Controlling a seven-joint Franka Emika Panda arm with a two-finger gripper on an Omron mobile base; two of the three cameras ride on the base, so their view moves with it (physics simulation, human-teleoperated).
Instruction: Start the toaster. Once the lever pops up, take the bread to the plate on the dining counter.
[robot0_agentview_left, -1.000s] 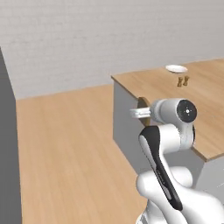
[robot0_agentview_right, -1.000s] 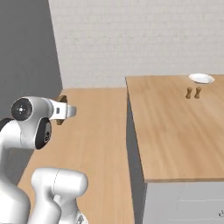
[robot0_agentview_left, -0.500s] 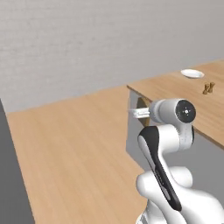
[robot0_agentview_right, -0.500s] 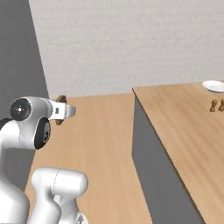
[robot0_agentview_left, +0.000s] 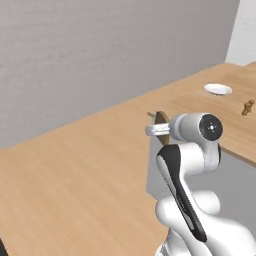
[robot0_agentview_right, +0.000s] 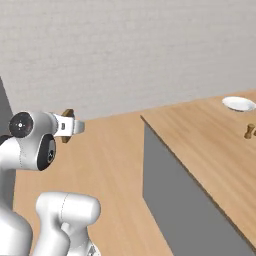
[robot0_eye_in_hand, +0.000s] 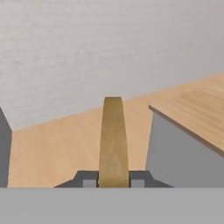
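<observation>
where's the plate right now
The plate sits on the dining counter at the far right of the right base view, just beyond a small brown object, well away from the gripper.

Open floor beside dining counter

No text, label, brand, number or sign can be read anywhere in these views.
</observation>
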